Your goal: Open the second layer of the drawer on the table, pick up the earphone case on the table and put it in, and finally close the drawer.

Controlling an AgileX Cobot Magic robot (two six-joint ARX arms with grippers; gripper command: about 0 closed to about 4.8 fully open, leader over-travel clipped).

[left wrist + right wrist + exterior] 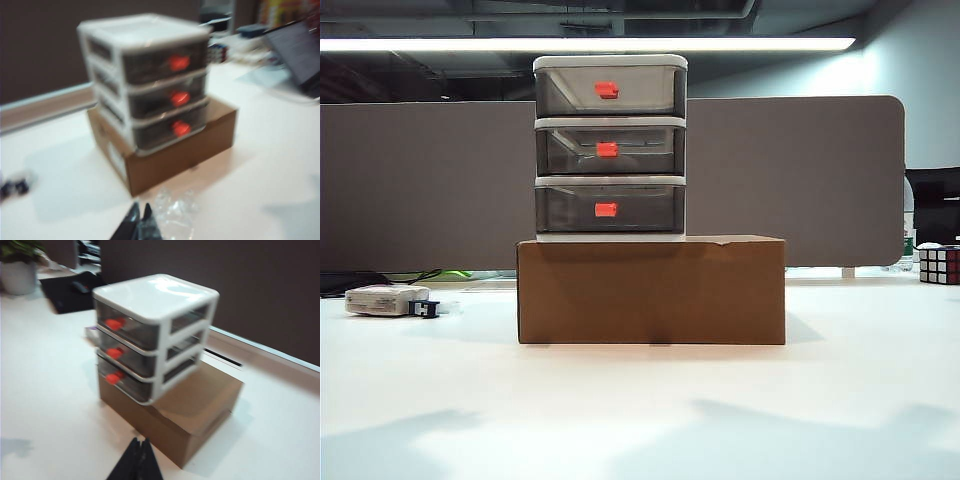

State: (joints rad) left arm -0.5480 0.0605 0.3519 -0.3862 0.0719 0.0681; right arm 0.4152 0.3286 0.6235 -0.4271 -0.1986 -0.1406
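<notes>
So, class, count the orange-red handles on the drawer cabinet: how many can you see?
3, one per tier: top handle, middle handle on the second layer, and bottom handle. All sit front and centre, stacked in a vertical line. None appears hidden.

exterior frontal, wrists flanking, all sharing drawer (610, 148)

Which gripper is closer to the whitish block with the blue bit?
Left. The left gripper is on the whitish block's side of the drawer; the right gripper is beyond it.
</notes>
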